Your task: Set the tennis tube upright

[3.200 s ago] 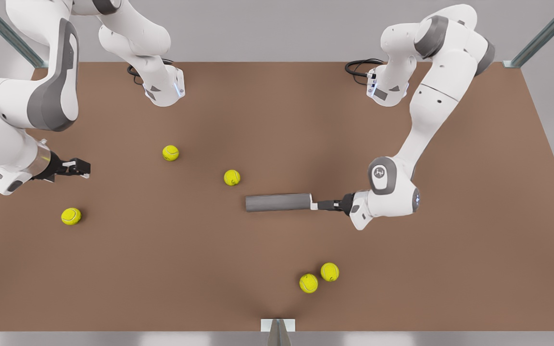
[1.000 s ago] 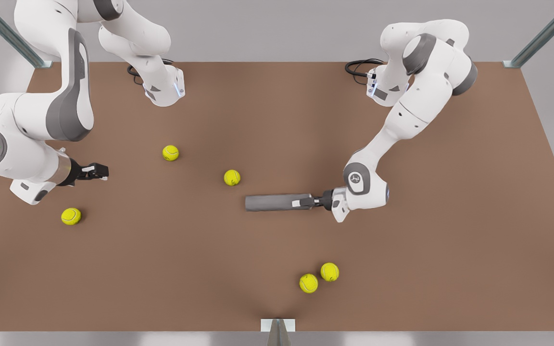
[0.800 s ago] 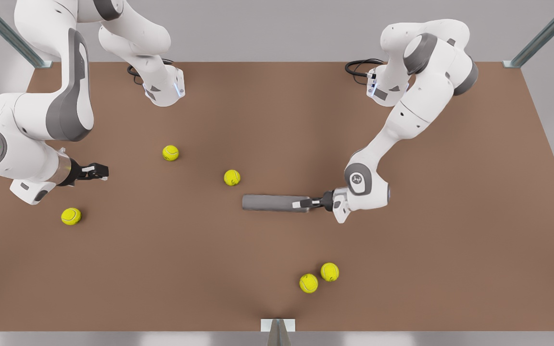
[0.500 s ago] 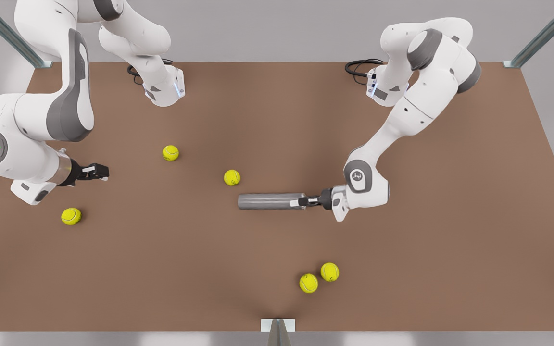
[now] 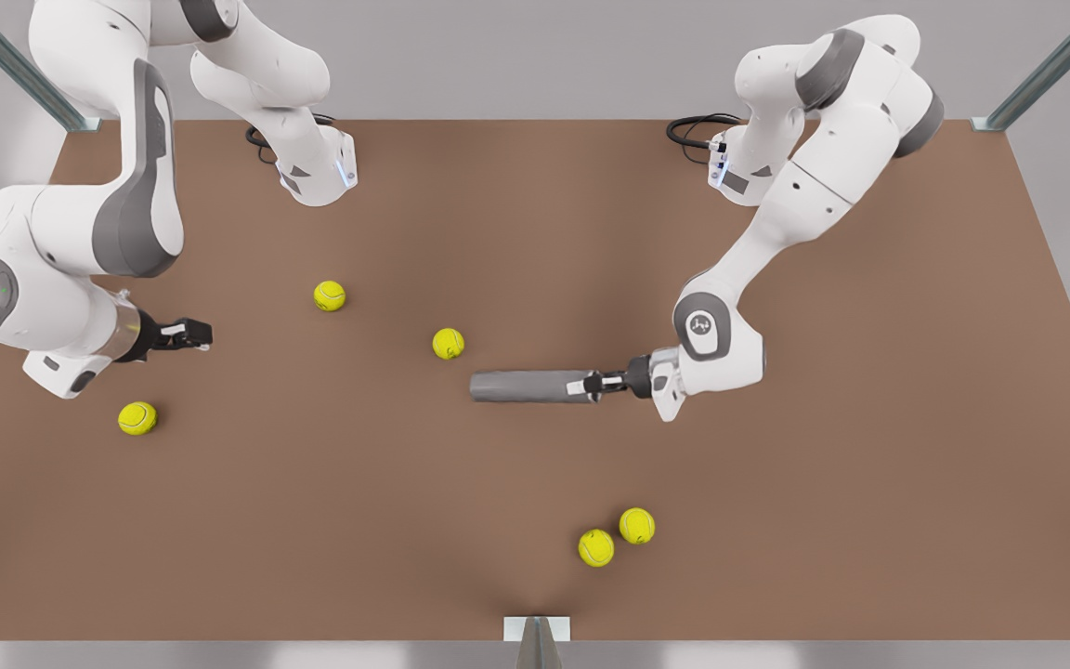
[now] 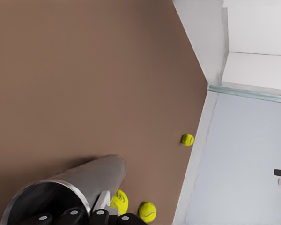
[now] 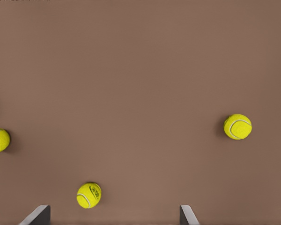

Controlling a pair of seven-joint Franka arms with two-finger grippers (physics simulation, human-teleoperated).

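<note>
Nearest the front edge of the brown tabletop [image 5: 312, 520], two yellow-green felt tennis balls [image 5: 596, 547] lie close together, not quite touching, a little toward the front view's right of the midline. Another yellow-green ball [image 5: 137, 418] sits alone near the edge at the front view's left.

Farther in, about mid-depth, the slim grey metallic tennis tube [image 5: 526, 386] lies flat on its side, its length running parallel to the front edge. The left pincer [image 5: 593, 384] pinches the end of the tube that faces the front view's right; in the left wrist view the tube's open, lighter-rimmed mouth [image 6: 44, 199] sits right at the dark fingers [image 6: 100, 216], one finger outside the wall. That white arm reaches in from its base near the far edge.

At similar depth, by the edge at the front view's left, the right pincer [image 5: 193, 333] hangs above bare tabletop, waiting; the right wrist view shows its two grey fingertips [image 7: 37, 215] spread well apart with nothing between them.

Beyond the tube lie two more balls: one [image 5: 448, 343] just past the tube's closed end, another [image 5: 330, 295] farther back.
</note>
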